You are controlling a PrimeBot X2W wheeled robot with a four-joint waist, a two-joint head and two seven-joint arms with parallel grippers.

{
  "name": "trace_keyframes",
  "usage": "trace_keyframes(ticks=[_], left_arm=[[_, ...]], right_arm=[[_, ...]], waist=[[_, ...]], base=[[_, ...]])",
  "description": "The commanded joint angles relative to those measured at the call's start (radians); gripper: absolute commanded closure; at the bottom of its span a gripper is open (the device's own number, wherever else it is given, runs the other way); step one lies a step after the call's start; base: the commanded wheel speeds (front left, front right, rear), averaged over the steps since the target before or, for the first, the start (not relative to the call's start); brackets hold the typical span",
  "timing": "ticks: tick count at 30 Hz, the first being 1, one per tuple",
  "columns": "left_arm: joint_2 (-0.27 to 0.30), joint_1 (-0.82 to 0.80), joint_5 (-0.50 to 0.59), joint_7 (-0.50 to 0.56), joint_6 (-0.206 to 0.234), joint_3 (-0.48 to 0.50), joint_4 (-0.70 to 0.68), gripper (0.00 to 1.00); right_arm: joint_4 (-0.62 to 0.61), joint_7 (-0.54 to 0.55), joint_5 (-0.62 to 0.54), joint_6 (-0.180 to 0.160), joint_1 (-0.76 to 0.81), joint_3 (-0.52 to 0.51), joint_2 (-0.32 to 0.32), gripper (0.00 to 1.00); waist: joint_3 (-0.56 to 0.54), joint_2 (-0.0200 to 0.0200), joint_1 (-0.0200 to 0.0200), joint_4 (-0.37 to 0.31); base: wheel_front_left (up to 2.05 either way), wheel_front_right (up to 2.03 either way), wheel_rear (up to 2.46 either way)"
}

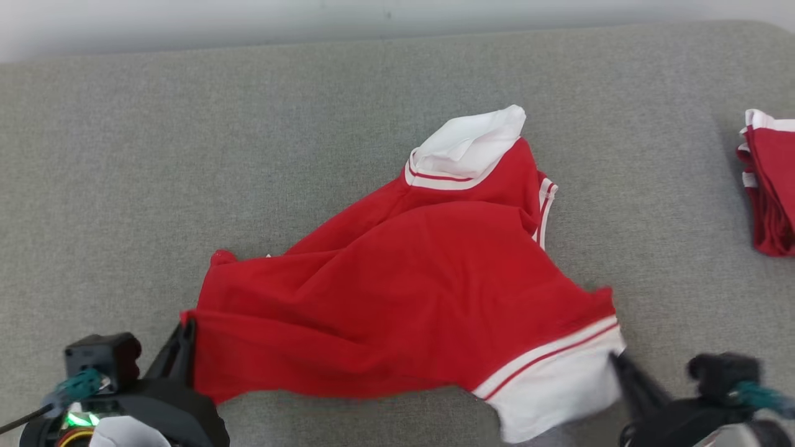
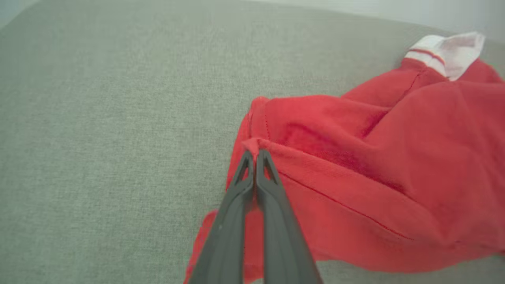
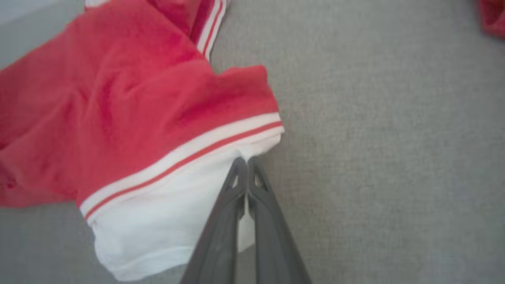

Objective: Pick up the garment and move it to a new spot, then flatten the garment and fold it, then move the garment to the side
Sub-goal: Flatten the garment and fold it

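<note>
Both closed: left fingers (image 2: 234,213) pinch garment (image 1: 404,279), right fingers (image 3: 264,205) too.

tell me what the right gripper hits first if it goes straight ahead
The garment itself: the right gripper is shut on its white cuff, with the striped band and red fold directly ahead. Beyond that, probably grey surface; depth is unclear.

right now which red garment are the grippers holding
The spread-out garment in the middle, pinched by left gripper and right gripper; the red pile lies apart.
</note>
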Motion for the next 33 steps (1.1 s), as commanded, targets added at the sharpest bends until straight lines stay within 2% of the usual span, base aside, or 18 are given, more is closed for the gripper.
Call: trace_keyframes(ticks=[1,3,9,14,19,24,27,33], left_arm=[[-0.006,0.007,-0.008,-0.021,-0.007,0.009,-0.01,1.0],[-0.04,-0.005,-0.042,-0.089,-0.018,0.038,-0.031,1.0],[-0.12,-0.053,-0.141,-0.275,-0.088,0.117,-0.068,1.0],[-0.147,-0.109,-0.184,-0.367,-0.142,0.155,-0.062,1.0],[-0.152,-0.189,-0.219,-0.388,-0.195,0.164,-0.066,1.0],[-0.14,-0.286,-0.251,-0.37,-0.225,0.167,-0.112,1.0],[-0.137,-0.351,-0.265,-0.35,-0.235,0.17,-0.131,1.0],[-0.132,-0.476,-0.282,-0.306,-0.229,0.162,-0.127,1.0]], right_arm=[[-0.014,-0.017,0.016,-0.003,-0.016,-0.015,0.002,1.0],[-0.043,-0.051,0.032,-0.003,-0.035,-0.044,0.002,1.0],[-0.11,-0.14,0.064,-0.003,-0.101,-0.1,0.002,1.0],[-0.149,-0.185,0.079,-0.003,-0.154,-0.122,0.002,1.0],[-0.19,-0.225,0.08,-0.003,-0.219,-0.148,0.002,1.0],[-0.26,-0.269,0.056,-0.003,-0.319,-0.166,0.002,1.0],[-0.306,-0.282,0.045,-0.003,-0.385,-0.161,0.0,1.0],[-0.324,-0.264,0.051,-0.003,-0.509,-0.141,-0.062,1.0]], waist=[[-0.013,0.0,0.0,-0.007],[-0.026,0.0,0.0,-0.008],[-0.068,0.0,0.0,-0.01],[-0.103,0.0,0.0,-0.016],[-0.138,0.0,0.0,-0.033],[-0.172,0.0,0.0,-0.053],[-0.19,0.0,0.0,-0.065],[-0.21,0.0,0.0,-0.079]], base=[[0.0,0.0,0.0],[0.0,0.0,0.0],[0.0,0.0,0.0],[0.0,0.0,0.0],[0.0,0.0,0.0],[0.0,0.0,0.0],[0.0,0.0,0.0],[0.0,0.0,0.0]])
